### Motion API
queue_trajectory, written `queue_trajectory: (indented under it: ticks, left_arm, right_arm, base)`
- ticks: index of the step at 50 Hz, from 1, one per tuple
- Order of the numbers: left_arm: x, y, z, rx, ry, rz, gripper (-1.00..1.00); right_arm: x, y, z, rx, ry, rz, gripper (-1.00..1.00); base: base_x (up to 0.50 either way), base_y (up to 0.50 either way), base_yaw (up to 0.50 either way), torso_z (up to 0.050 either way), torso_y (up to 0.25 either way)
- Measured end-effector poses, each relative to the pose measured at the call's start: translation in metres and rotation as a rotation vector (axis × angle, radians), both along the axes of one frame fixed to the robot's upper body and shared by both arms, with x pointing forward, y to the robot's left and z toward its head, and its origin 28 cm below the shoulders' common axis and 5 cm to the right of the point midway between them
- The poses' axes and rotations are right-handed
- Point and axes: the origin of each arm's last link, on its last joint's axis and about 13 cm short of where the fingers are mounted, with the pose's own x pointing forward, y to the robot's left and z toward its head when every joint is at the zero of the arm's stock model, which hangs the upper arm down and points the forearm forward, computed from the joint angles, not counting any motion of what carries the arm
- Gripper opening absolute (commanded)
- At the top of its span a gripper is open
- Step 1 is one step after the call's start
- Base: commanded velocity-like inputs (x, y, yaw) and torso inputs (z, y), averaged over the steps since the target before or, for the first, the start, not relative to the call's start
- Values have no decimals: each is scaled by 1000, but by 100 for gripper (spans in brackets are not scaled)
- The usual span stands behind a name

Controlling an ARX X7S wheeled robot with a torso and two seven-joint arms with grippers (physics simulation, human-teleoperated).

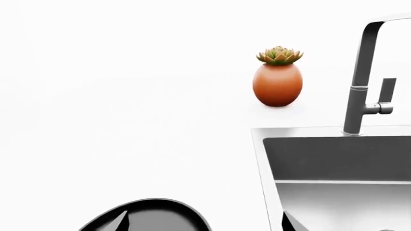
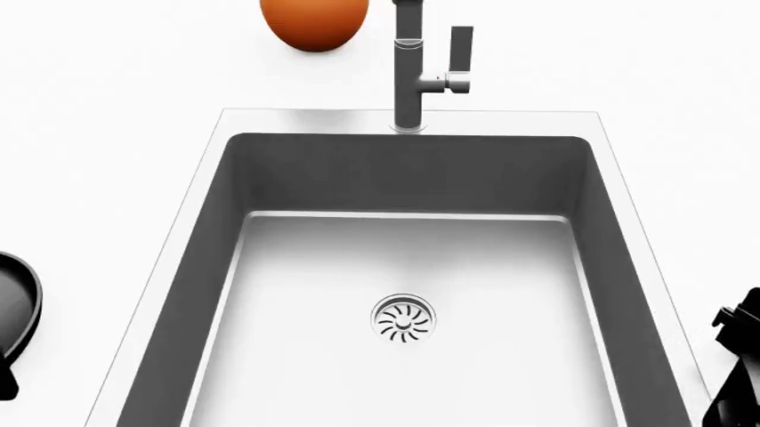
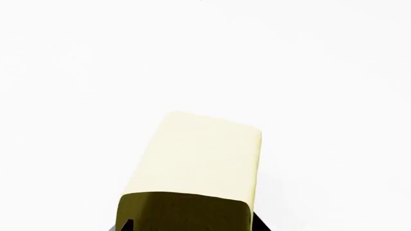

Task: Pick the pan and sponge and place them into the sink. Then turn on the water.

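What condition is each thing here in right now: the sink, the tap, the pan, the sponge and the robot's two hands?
sink: empty, dry, nothing in it
faucet: off, no stream from it
pan: outside the sink, on the counter at its left, only partly in view
sponge: held between the right gripper's fingers
succulent pot: upright behind the sink
left gripper: not clearly visible
right gripper: at the sink's right edge, holding the sponge
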Motion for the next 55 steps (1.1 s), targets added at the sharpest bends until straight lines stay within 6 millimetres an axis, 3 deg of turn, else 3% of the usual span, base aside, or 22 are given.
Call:
queue_trajectory:
  ticks: [9, 17, 29, 41, 46, 55]
  left_arm:
    - [1, -1, -1, 0, 1, -1, 100]
    - [1, -1, -2, 0, 5, 1, 100]
    - [0, 1, -2, -2, 8, 9, 100]
    - [-5, 7, 6, 8, 4, 9, 100]
    - [-15, 28, 15, 38, 50, 100, 100]
    - [-30, 46, 29, 96, 126, 106, 100]
  right_arm:
    - [-7, 4, 13, -32, -67, 53, -100]
    - [-17, 19, 45, -87, -242, 298, -100]
    - [-33, 51, 78, -140, -354, 633, -100]
    - [-51, 68, 91, -172, -371, 832, -100]
    - [-59, 71, 91, -175, -358, 888, -100]
    - [-67, 75, 89, -174, -344, 944, -100]
  base:
    - [0, 0, 0, 0, 0]
    - [0, 0, 0, 0, 0]
    - [0, 0, 0, 0, 0]
    - [0, 0, 0, 0, 0]
    - [0, 0, 1, 0, 0]
    - [0, 0, 0, 0, 0]
